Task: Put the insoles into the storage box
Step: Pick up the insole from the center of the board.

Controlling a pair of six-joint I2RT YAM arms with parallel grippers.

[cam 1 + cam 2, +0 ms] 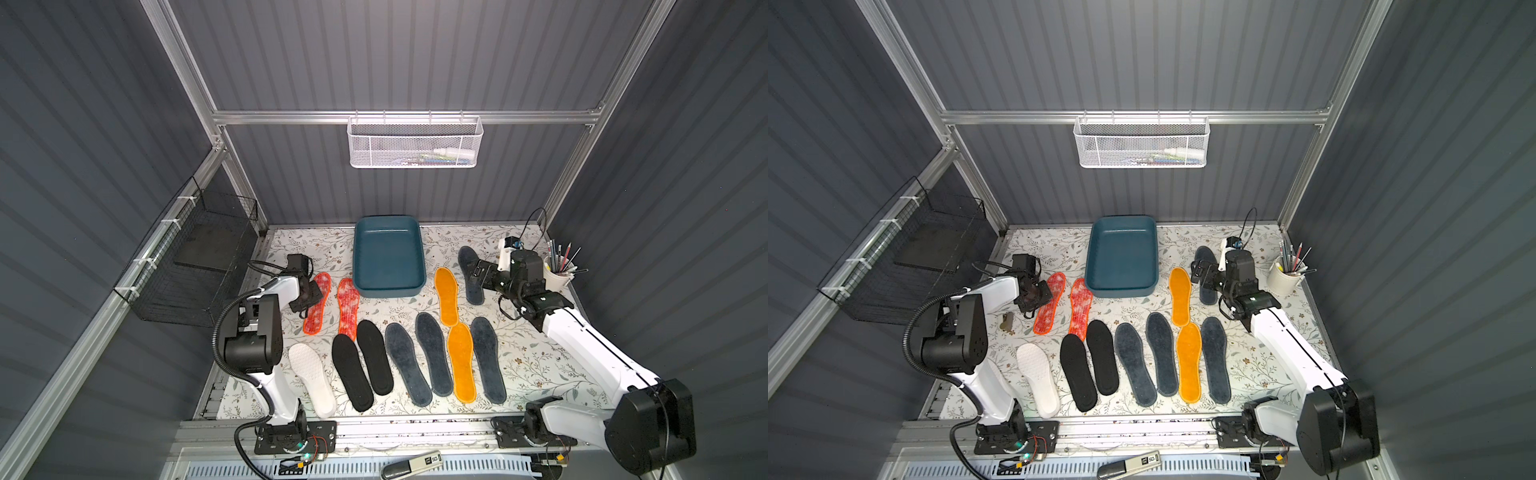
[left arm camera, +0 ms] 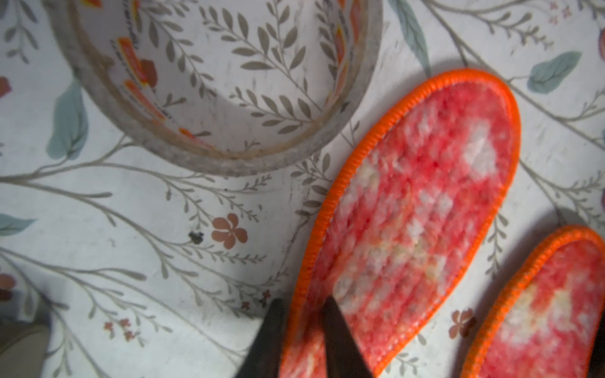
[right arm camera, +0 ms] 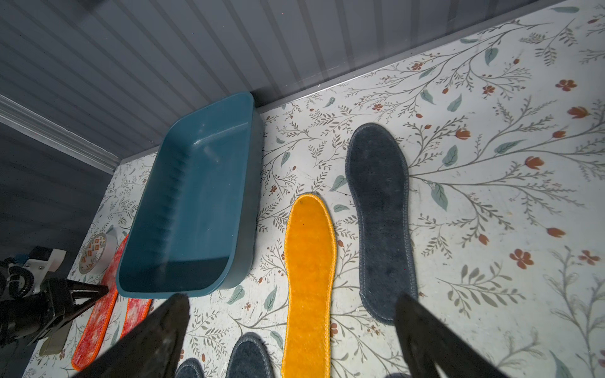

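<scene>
The step in hand is the first pick: the storage box (image 1: 388, 253) is empty and every insole in view lies flat on the desk (image 1: 536, 357). The left gripper (image 2: 302, 307) is drawn narrow across the piped edge of the red-orange insole (image 2: 419, 212), with one finger on the outer side of the piping and the other on the mottled face, which I read as a pinch on the rim. The insole is thin and likely floppy, so I would check that the outer finger has really got under the edge before lifting. Then I would peel that side up first rather than pull straight up. A tape roll (image 2: 212, 85) sits just beside the insole's rounded end, ahead of the fingertips. The second red-orange insole (image 2: 550, 311) lies close on the far side of the held one, so the lift should rise clear before it swings. The box lies beyond that second insole, on the side away from the gripper's outer finger. It looks only about as long as an insole, so I would turn the piece lengthwise to the tub before letting go. The right gripper (image 1: 478, 274) has its jaws wide and holds nothing. The dark grey-blue insole (image 3: 379, 212) is under and ahead of it, and the orange-yellow insole (image 3: 309, 261) lies between that one and the box.
</scene>
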